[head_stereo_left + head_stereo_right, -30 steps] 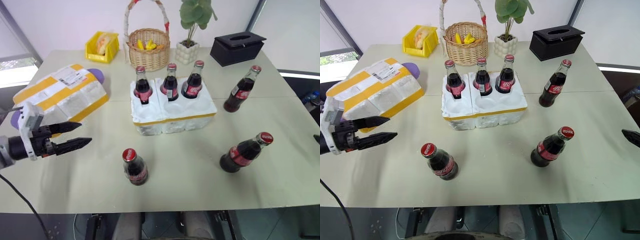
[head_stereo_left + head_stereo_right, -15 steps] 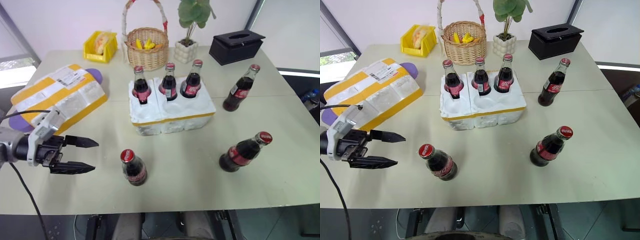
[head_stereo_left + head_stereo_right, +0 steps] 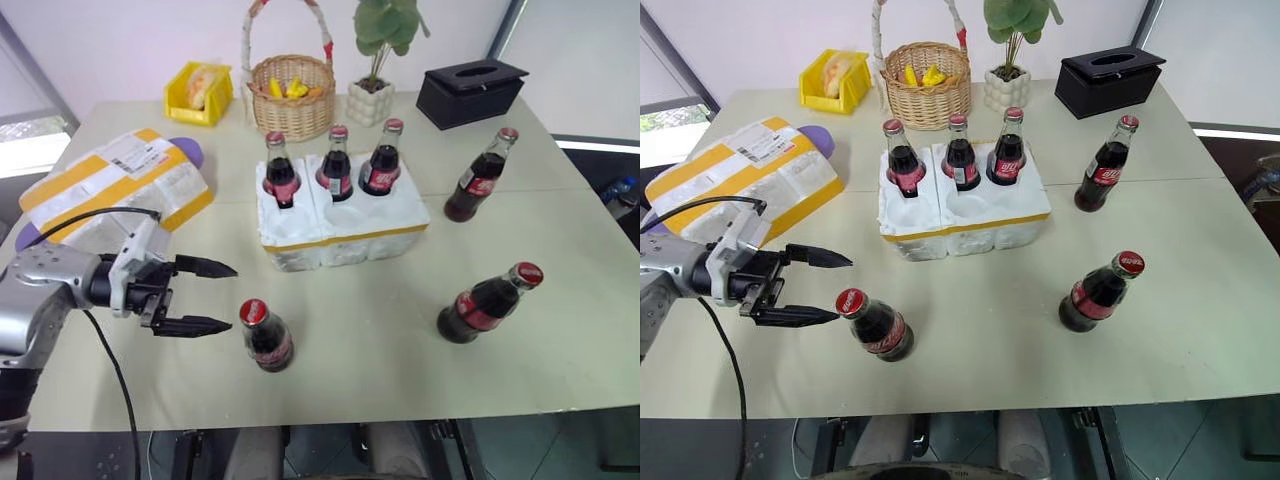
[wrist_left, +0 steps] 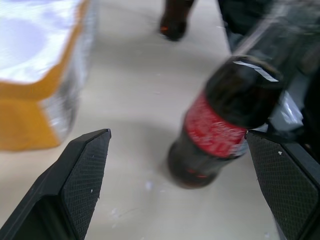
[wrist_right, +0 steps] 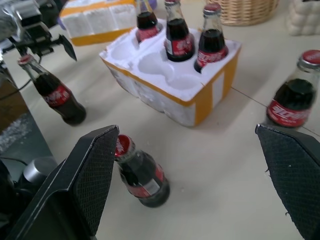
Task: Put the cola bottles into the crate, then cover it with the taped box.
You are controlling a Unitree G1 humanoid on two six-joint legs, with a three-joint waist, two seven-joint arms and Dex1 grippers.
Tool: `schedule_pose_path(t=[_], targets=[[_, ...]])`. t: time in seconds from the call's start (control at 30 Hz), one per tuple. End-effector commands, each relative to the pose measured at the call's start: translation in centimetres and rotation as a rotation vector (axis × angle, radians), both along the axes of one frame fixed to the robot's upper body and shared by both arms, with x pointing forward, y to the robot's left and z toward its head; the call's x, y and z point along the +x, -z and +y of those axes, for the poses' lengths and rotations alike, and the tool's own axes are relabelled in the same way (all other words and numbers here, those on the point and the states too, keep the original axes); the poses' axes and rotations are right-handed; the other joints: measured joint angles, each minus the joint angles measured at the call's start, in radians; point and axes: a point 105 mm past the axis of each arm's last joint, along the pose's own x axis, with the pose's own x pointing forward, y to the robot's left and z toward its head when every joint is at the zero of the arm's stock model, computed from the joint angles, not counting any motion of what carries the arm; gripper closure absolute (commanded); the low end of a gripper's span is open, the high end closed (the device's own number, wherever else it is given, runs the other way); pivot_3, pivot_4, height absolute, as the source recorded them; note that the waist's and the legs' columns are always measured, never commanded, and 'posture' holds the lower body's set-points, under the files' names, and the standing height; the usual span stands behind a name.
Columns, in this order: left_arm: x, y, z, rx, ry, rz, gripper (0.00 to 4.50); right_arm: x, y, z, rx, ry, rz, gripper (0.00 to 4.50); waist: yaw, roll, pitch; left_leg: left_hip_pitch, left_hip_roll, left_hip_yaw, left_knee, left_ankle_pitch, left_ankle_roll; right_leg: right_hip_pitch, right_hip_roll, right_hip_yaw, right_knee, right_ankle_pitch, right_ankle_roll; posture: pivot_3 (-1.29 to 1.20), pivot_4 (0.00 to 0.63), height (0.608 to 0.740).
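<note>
- Left hand [image 3: 215, 296]: fingers spread wide, holding nothing, level above the tabletop [image 3: 380, 350], pointing at the nearest cola bottle [image 3: 266, 336], tips just short of its cap.
- Right hand [image 5: 195, 200]: fingers spread wide, holding nothing, raised above the tabletop.
- Second loose bottle [image 3: 487, 304]: stands near the front right.
- Third loose bottle [image 3: 478, 180]: stands farther back on the right.
- Crate [image 3: 345, 228]: centre of tabletop; three bottles [image 3: 335, 166] upright in the rear wells, front wells unfilled.
- Taped box [image 3: 115, 190]: lies left of the crate, well apart, label up.
- Far edge: yellow bin [image 3: 201, 92], wicker basket [image 3: 293, 95], potted plant [image 3: 377, 60], black tissue box [image 3: 472, 92].
</note>
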Motion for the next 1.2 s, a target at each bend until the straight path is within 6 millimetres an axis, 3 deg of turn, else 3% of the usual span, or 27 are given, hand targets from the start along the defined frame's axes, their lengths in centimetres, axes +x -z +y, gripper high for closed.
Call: schedule_pose_path(t=[0.03, 0.27, 0.5, 1.2], targets=[[-0.8, -0.3, -0.2, 0.036, 0.072, -0.018, 0.02, 0.1, -0.8, 0.3, -0.014, -0.002, -0.041, 0.00, 0.001, 0.000, 0.000, 0.000, 0.000, 0.000, 0.000, 0.000, 0.000, 0.000, 0.000, 0.000, 0.001, 0.000, 0.000, 0.00, 0.150, 0.740], [-0.7, -0.4, 0.1, 0.059, 0.115, -0.030, 0.02, 0.7, -1.5, -0.2, -0.006, 0.029, -0.062, 0.00, 0.001, 0.000, 0.000, 0.000, 0.000, 0.001, 0.005, 0.000, 0.000, -0.001, 0.000, 0.002, 0.005, 0.000, 0.000, 0.00, 0.150, 0.740], [-0.9, 0.3, -1.5, 0.045, 0.170, -0.045, 0.02, 0.4, -1.9, 0.1, 0.001, 0.021, -0.064, 0.00, 0.001, 0.000, 0.000, -0.001, 0.000, 0.001, 0.009, 0.000, 0.000, -0.001, 0.000, 0.003, 0.008, 0.000, 0.000, 0.00, 0.150, 0.740], [-1.0, 2.1, -3.7, 0.043, 0.233, -0.060, 0.02, 0.2, -1.8, 0.3, 0.011, 0.025, -0.059, 0.00, 0.001, 0.000, 0.000, -0.001, 0.000, 0.002, 0.014, 0.000, 0.001, -0.001, 0.001, 0.004, 0.009, 0.001, 0.000, 0.00, 0.150, 0.740]])
